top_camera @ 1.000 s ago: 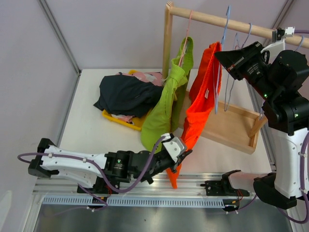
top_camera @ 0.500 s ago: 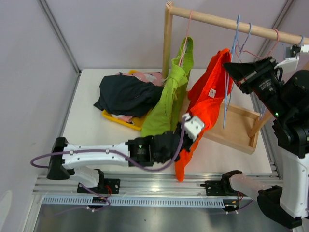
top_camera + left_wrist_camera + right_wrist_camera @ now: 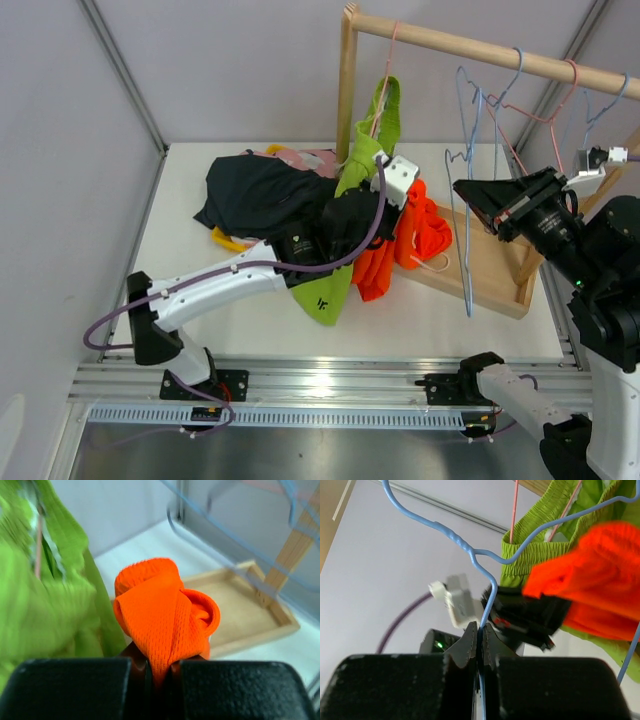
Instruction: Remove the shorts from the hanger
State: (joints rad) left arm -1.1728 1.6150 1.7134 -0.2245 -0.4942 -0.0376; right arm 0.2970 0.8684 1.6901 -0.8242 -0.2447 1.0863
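Note:
My left gripper [image 3: 400,205] is shut on the bright orange shorts [image 3: 408,238], which hang bunched from its jaws above the table, clear of any hanger. In the left wrist view the orange fabric [image 3: 162,610] is pinched between my fingertips [image 3: 160,672]. My right gripper [image 3: 460,192] is shut on the wire of a bare blue hanger [image 3: 467,255]; the wire [image 3: 490,592] runs through its tips [image 3: 480,630]. Lime green shorts [image 3: 362,160] hang on a pink hanger beside the rack post. Black shorts [image 3: 262,192] and pink shorts [image 3: 310,158] lie in a pile.
The wooden rack has a top rail [image 3: 470,45], a post [image 3: 347,95] and a base tray [image 3: 495,265]. More empty hangers [image 3: 545,105] hang on the rail at the right. A yellow bin [image 3: 228,242] holds the pile of shorts.
My left gripper has pulled the orange shorts off the blue hanger and carried them up and back toward the rack post. The right gripper moved down and toward the front of the table with the now bare hanger.

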